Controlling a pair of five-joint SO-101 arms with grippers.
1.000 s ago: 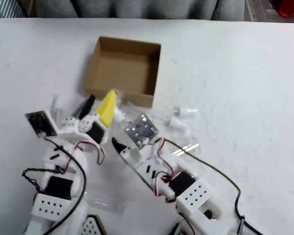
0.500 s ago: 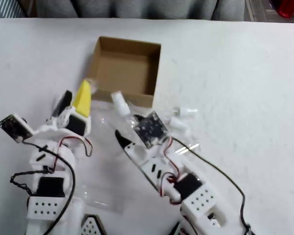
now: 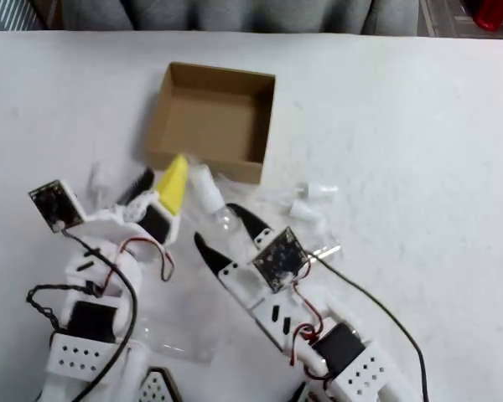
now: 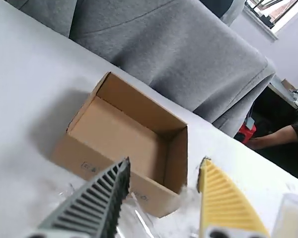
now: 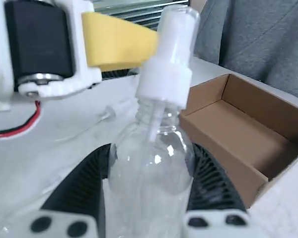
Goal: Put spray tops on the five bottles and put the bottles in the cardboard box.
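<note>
High view: cardboard box empty, 0 of 5 bottles inside. Right gripper just in front of box's near wall, fingers clamped on clear bottle, spray top on its neck. Left gripper beside box's near-left corner, fingers wide, holding nothing. Loose spray tops near box's near-right corner.

Left wrist view: box bare inside.

Right wrist view: bottle upright, top looks seated.

Judgement: 1 bottle capped, not yet boxed; 4 left.
</note>
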